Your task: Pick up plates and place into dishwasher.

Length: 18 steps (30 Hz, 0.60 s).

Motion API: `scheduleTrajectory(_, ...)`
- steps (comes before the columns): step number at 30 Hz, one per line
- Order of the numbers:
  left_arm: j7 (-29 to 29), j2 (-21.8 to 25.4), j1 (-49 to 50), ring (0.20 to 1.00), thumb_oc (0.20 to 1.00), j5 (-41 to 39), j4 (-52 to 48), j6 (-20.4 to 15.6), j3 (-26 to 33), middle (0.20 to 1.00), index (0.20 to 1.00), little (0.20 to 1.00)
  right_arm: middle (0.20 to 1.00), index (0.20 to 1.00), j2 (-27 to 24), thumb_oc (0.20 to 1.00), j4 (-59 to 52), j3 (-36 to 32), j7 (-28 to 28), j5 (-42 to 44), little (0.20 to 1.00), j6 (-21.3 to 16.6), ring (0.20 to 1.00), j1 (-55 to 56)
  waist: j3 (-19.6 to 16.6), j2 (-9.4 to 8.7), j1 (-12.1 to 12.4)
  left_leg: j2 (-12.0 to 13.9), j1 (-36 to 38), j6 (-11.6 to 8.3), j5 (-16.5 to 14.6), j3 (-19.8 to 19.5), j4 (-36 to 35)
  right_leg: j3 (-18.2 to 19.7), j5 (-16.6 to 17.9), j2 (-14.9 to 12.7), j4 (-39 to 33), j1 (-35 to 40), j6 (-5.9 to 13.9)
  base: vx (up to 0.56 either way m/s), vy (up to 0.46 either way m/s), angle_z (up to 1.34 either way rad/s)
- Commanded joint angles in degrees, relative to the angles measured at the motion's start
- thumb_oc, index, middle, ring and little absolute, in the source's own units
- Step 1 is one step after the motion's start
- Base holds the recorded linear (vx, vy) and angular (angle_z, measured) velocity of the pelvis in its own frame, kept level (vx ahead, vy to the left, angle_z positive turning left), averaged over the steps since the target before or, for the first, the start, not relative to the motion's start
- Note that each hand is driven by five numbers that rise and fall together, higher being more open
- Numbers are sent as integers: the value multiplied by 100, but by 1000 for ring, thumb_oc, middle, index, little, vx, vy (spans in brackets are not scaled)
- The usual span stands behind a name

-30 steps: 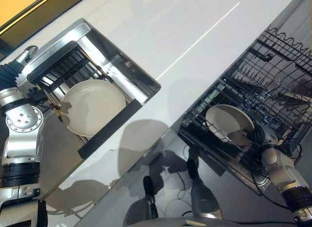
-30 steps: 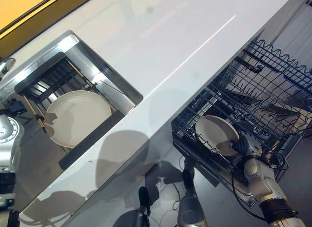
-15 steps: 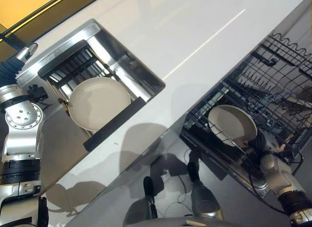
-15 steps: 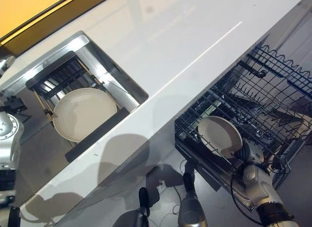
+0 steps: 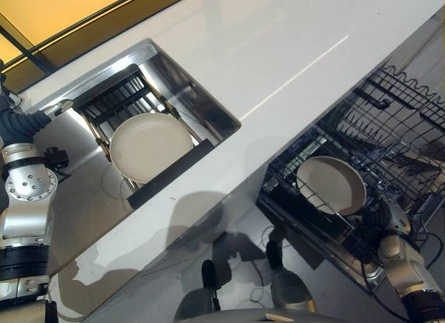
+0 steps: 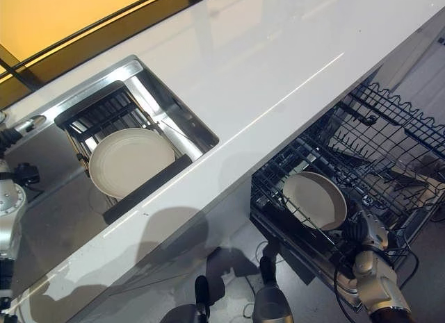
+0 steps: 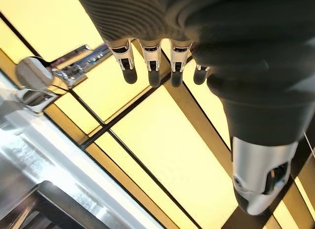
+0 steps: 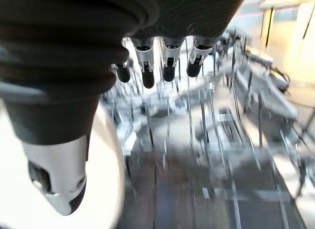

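The right hand [image 8: 64,155] is loosely open: in the right wrist view its fingers [image 8: 147,66] hang relaxed and apart from the thumb, with nothing between them. A pale curved surface, apparently the racked plate's rim, passes just beside the thumb; whether they touch cannot be told, as that area is blurred. In the left eye view this hand [image 5: 386,219] sits at the lower right of the frame, at the front edge of the dishwasher rack [image 5: 410,121], just beside the plate in the rack [image 5: 332,184], and the wires cross only parts of it.

That plate leans tilted among the tines in the near, lower-left corner of the rack, its face turned up toward the camera. A second plate [image 5: 151,146] lies in the upper left of the frame, resting on a dark slatted drain rack [image 5: 115,101] set inside the steel sink [image 5: 201,94]; a black bar crosses just below its lower edge. The white counter [image 5: 278,45] runs between sink and dishwasher.

The left hand [image 7: 266,170] also hangs open and holds nothing, its fingers [image 7: 150,56] straight, with a tap [image 7: 44,76] and yellow panels beyond them. The left arm is cut off at the left frame edge in the eye views.
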Motion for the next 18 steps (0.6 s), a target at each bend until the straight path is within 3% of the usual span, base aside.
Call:
scheduleTrajectory(1, -235, 464, 41, 1000, 1000, 481, 314, -85, -71, 1000, 1000, 1000, 1000, 1000, -521, 1000, -480, -261, -154, 108, 1000, -127, 1000, 178, -582, -113, -33, -144, -273, 233, 54, -111, 187, 146, -280, 203, 512, -211, -82, 24, 42, -3)
scheduleTrajectory(7, -621, 440, -35, 1000, 1000, 557, 558, -38, -444, 1000, 1000, 1000, 1000, 1000, -891, 1000, -1233, -766, -57, 294, 1000, -268, 1000, 188, -636, -4, -200, -117, -169, 207, 48, -40, 207, 249, -350, 268, 586, -202, -118, 33, 38, -3)
scheduleTrajectory(11, -596, 173, 56, 1000, 1000, 467, 808, -96, -571, 1000, 1000, 1000, 1000, 1000, -1171, 1000, -1623, -1155, 26, 407, 1000, -465, 1000, 209, -626, 32, -308, -186, -239, 140, -215, -2, 979, 367, -381, 268, 734, -205, -196, 77, 89, -14)
scheduleTrajectory(14, -624, -23, 257, 1000, 1000, 384, 870, -136, -554, 1000, 1000, 1000, 1000, 1000, -1250, 1000, -1751, -1376, 39, 453, 1000, -631, 1000, 287, -597, 31, -273, -280, -361, 174, -306, -254, 1425, 536, -378, 295, 859, -136, -228, 162, 110, -28)
scheduleTrajectory(18, -693, -239, 708, 1000, 1000, 426, 637, -70, -434, 1000, 1000, 1000, 1000, 1000, -1262, 1000, -1951, -1536, 42, 693, 1000, -821, 1000, 288, -643, 27, -133, -382, -204, 295, -290, -635, 1079, 734, -473, 344, 930, -48, -195, 140, 186, -47)
